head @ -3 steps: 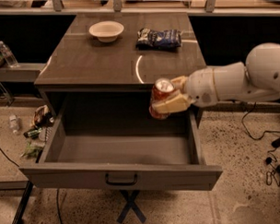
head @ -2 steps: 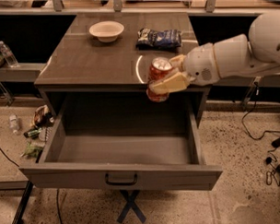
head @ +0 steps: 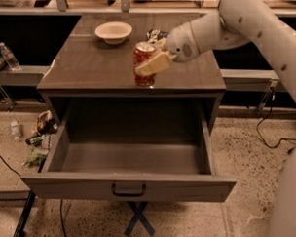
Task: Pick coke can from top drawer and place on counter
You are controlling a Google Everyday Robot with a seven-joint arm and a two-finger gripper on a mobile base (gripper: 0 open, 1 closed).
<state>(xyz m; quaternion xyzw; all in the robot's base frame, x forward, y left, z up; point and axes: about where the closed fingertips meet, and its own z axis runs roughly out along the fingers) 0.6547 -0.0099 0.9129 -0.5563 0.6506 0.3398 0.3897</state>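
The red coke can (head: 143,56) with a silver top is upright over the front part of the counter (head: 88,69), near its front edge. My gripper (head: 154,59) is shut on the can, with a tan finger (head: 154,64) across its right side. Whether the can's base touches the counter I cannot tell. The white arm comes in from the upper right. The top drawer (head: 131,187) is pulled wide open below the counter and holds nothing; its dark pull handle (head: 128,191) sits at the centre of the front panel.
A white bowl (head: 114,31) stands at the back of the counter, with a dark snack bag (head: 152,35) partly hidden behind the gripper. A clear water bottle (head: 9,57) stands on the left side ledge. Litter (head: 39,139) lies on the floor at left.
The gripper has carried the can up and out of the drawer area, leftward and back over the counter's front part. The drawer stays open.
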